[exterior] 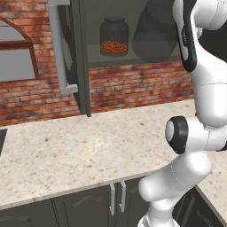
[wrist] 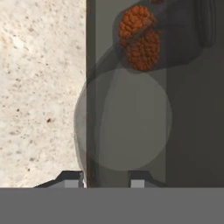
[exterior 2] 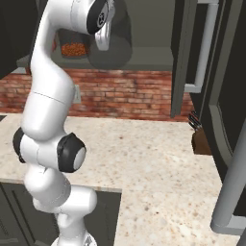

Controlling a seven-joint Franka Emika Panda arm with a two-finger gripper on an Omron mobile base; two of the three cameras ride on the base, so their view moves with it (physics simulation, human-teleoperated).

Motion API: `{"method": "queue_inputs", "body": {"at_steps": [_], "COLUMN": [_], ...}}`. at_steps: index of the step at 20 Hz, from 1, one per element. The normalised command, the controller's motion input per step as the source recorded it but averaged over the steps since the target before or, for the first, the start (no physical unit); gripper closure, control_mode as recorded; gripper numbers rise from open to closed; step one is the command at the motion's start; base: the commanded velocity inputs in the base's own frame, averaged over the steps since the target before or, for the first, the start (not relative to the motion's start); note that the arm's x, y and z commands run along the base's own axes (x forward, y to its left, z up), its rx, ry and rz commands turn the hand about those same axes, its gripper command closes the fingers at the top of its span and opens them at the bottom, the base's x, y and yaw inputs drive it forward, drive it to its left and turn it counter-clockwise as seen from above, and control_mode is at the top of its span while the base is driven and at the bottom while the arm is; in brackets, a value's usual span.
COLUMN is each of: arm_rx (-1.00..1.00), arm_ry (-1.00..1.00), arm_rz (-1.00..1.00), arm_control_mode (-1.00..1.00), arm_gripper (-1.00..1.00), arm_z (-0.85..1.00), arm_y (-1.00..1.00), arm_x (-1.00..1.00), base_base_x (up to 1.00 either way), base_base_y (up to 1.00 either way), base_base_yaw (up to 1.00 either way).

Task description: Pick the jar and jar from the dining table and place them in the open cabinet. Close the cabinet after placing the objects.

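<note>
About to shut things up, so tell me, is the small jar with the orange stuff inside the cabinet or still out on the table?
Inside. The small jar stands upright on the cabinet shelf, beside the grey jar.

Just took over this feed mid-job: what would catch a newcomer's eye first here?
The open cabinet above the brick wall, with one jar on its shelf: the small jar of orange-red grains at left, and the grey jar beside it still held in the pincer. In the hand view the pincer sits right at the grey jar. Below, the beige counter stretches wide.
</note>
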Motion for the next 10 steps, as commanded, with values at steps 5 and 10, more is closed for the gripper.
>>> {"method": "queue_inputs", "body": {"at_steps": [5,10], "arm_rx": [-0.03,-0.06], "arm_ry": [0.0,0.0], "arm_rz": [-0.01,-0.07], "arm_control_mode": [-1.0,-1.0], "arm_gripper": [1.0,1.0], "arm_z": [-0.08,-0.12], "arm_y": [0.0,0.0], "arm_x": [0.75,0.77], "base_base_x": [0.0,0.0], "base_base_y": [0.0,0.0], "base_base_yaw": [0.0,0.0]}}
